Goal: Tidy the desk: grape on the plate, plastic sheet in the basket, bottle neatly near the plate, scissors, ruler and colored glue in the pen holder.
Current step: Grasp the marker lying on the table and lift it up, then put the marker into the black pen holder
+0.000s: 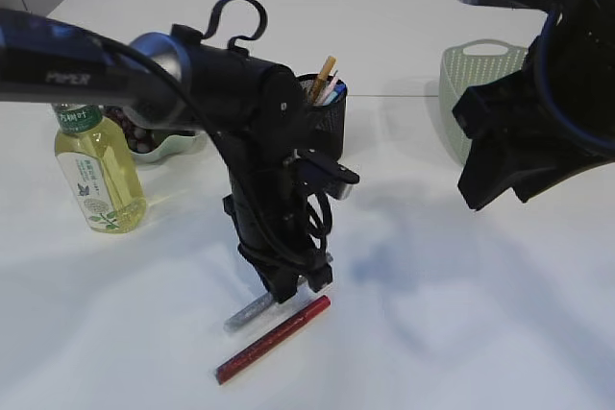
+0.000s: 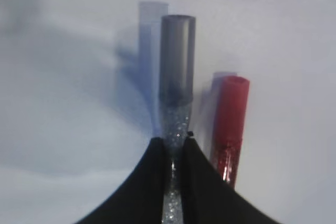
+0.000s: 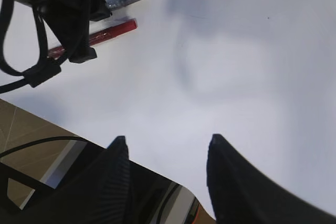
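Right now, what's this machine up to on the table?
It is tidying a desk. The left gripper has closed on a silver glitter glue tube lying beside a red one. The right gripper hangs open and empty. The pen holder already holds some items, and the bottle stands by the plate.

Bright, even light is washing the white table, leaving soft bluish shadows at the center of the exterior frame. In the left wrist view, the silver glue tube is ghosting at center; the background is blurring.
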You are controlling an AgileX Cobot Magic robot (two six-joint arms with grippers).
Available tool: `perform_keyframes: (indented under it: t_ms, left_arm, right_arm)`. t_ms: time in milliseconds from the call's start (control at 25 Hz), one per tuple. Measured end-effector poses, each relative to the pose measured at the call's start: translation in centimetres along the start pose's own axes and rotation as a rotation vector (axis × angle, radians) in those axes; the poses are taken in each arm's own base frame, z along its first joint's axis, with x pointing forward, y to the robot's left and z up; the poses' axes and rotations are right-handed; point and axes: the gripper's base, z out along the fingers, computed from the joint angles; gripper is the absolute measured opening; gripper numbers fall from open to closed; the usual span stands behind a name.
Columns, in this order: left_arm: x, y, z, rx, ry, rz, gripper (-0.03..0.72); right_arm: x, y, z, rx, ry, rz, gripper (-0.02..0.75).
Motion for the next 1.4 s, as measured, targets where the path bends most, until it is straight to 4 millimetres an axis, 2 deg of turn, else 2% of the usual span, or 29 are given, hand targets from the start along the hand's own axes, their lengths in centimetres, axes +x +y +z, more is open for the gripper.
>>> perform_keyframes:
  t_ms: [160, 240, 400, 560, 680, 840, 960, 1080, 1240, 1400]
  left_arm:
    - [1.5, 0.3, -2.3, -0.012, -0.136, -0.028, 0.032]
    - [3.0, 0.5, -3.2, -0.028, -0.229, -0.047, 0.032]
    - [5.6, 1.0, -4.1, -0.067, -0.46, -0.104, 0.032]
    - [6.6, 1.3, -4.9, -0.122, -0.715, -0.141, 0.032]
    - [5.9, 1.7, -5.9, -0.171, -0.908, -0.156, 0.033]
    - [4.6, 2.4, -8.5, -0.246, -1.199, -0.169, 0.033]
    - [3.2, 3.3, -11.1, -0.273, -1.316, -0.184, 0.033]
    - [1.1, 4.6, -12.6, -0.297, -1.396, -0.198, 0.033]
    - [-1.7, 6.4, -12.7, -0.317, -1.435, -0.214, 0.033]
    - [-4.1, 7.8, -11.3, -0.319, -1.42, -0.225, 0.033]
  right_arm:
    - [0.0, 0.0, 0.0, 0.0, 0.0, 0.0, 0.386]
    - [0.0, 0.0, 0.0, 0.0, 0.0, 0.0, 0.386]
    - [0.0, 0.0, 0.0, 0.0, 0.0, 0.0, 0.386]
    - [0.0, 0.0, 0.0, 0.0, 0.0, 0.0, 0.386]
    - [0.0, 0.0, 0.0, 0.0, 0.0, 0.0, 0.386]
    - [0.0, 0.0, 0.0, 0.002, 0.0, -0.001, 0.386]
    - [0.0, 0.0, 0.0, 0.003, 0.0, -0.001, 0.386]
    - [0.0, -0.1, 0.0, 0.006, 0.0, -0.002, 0.386]
    - [0.0, -0.1, 0.0, 0.01, 0.0, -0.003, 0.386]
    - [0.0, -0.1, 0.0, 0.01, 0.0, -0.003, 0.386]
